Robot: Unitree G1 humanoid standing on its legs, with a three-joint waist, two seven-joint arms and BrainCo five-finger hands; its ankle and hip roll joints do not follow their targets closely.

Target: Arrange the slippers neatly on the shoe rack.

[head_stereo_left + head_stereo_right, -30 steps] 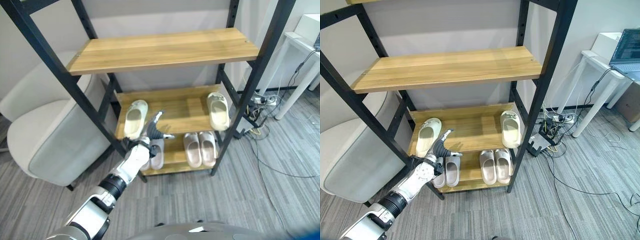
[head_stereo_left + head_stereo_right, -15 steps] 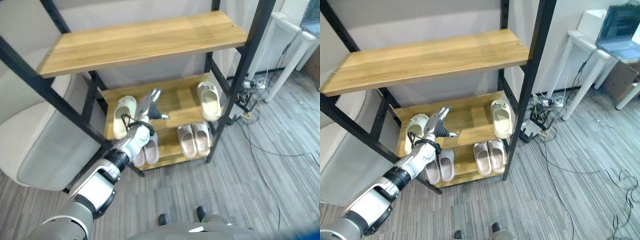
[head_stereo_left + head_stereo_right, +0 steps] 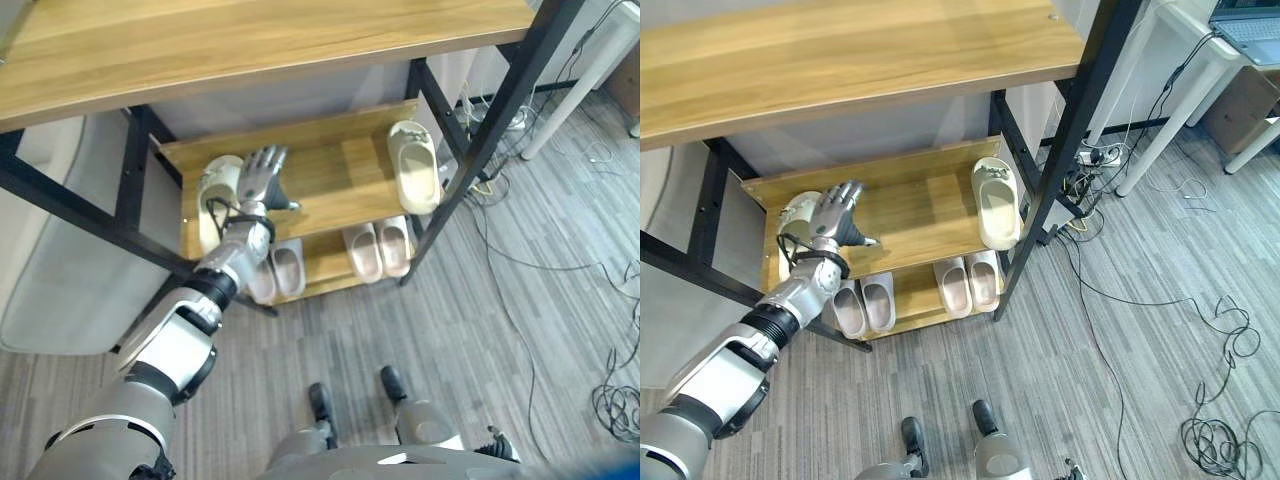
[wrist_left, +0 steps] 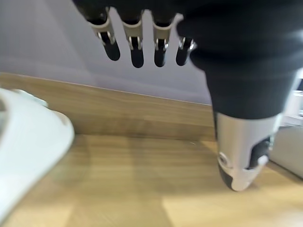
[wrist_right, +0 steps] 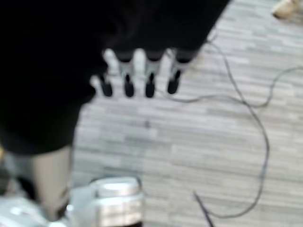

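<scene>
A cream slipper (image 3: 217, 187) lies at the left end of the rack's middle shelf (image 3: 330, 175), toe toward the back. Its mate (image 3: 413, 180) lies at the right end of the same shelf. My left hand (image 3: 261, 177) is open, fingers spread, over the shelf just right of the left slipper and apart from it. In the left wrist view the slipper (image 4: 26, 142) sits across from the thumb (image 4: 241, 158) on the wood. Two pinkish pairs (image 3: 276, 274) (image 3: 379, 249) stand on the bottom shelf. My right hand (image 5: 137, 75) hangs open over the floor.
A wide wooden top shelf (image 3: 250, 45) overhangs the middle one. Black uprights (image 3: 485, 145) frame the rack's front. A pale armchair (image 3: 45, 290) stands to the left. A white table with a laptop (image 3: 1245, 20) and loose cables (image 3: 1215, 420) lie to the right.
The camera has tipped downward and closer to the rack. My left hand has reached farther in over the middle shelf, beside the left cream slipper, with fingers still spread.
</scene>
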